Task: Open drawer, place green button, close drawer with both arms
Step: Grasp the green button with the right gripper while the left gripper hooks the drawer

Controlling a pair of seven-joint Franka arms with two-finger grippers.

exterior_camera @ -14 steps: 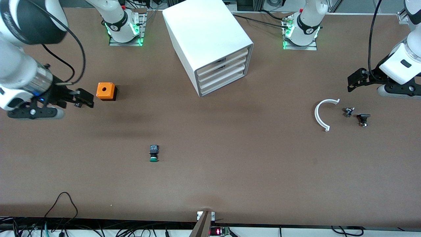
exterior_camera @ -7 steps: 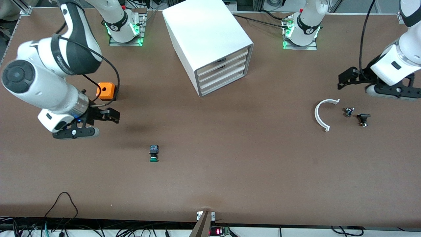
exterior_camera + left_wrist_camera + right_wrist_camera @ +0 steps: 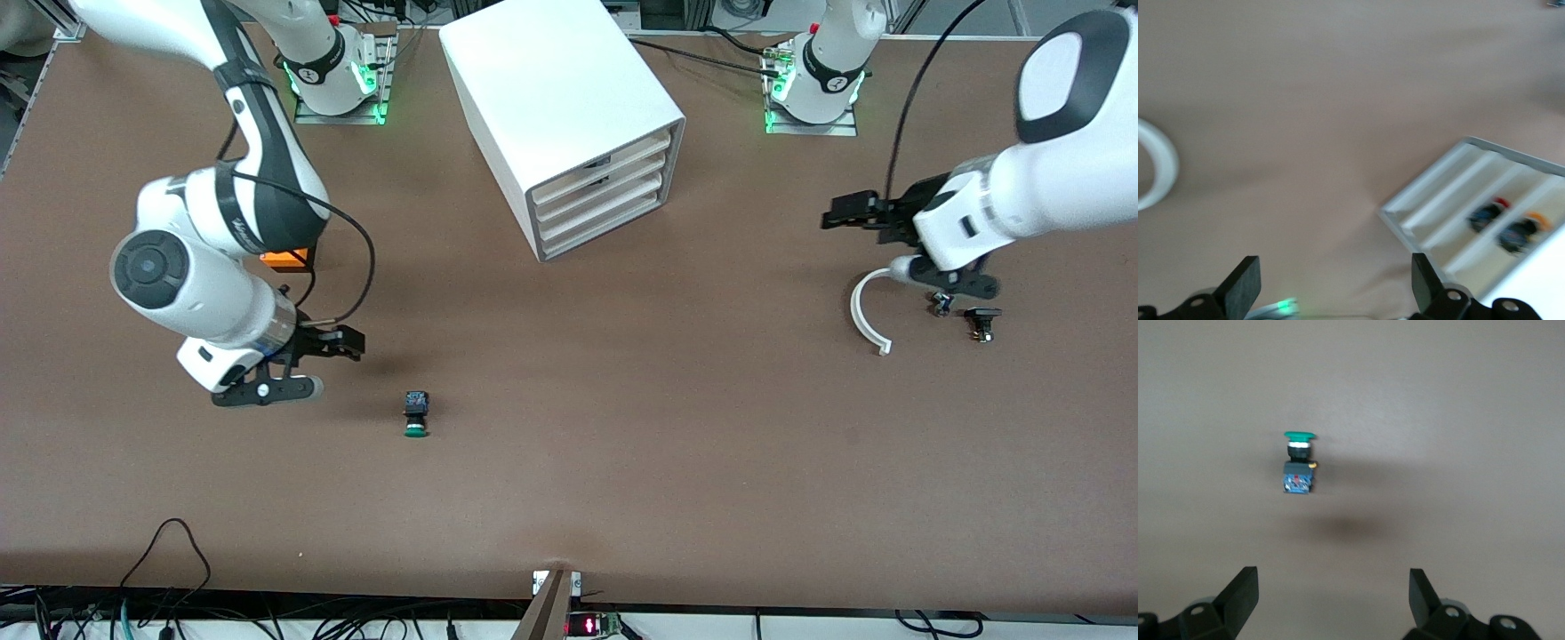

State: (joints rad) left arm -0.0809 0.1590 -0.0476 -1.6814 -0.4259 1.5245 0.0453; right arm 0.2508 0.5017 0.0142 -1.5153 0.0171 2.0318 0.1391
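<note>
The button [image 3: 416,415] lies on its side on the brown table, its green cap toward the front camera; it also shows in the right wrist view as the button [image 3: 1298,463]. My right gripper [image 3: 348,343] hangs open and empty over the table, a short way from the button toward the right arm's end; its fingers [image 3: 1238,593] are wide apart. The white drawer cabinet [image 3: 569,116] stands between the arm bases with all drawers [image 3: 605,200] pushed in. My left gripper [image 3: 840,213] is open and empty over the table, pointing at the cabinet [image 3: 1485,213].
An orange cube [image 3: 289,259] sits mostly hidden under the right arm. A white curved piece [image 3: 861,311] and two small black parts [image 3: 942,302] [image 3: 981,320] lie under the left arm. Cables run along the table's front edge.
The right arm has swung in from the table's end toward the button. The left arm has moved inward toward the cabinet, over the white curved piece. Both grippers stayed open.
</note>
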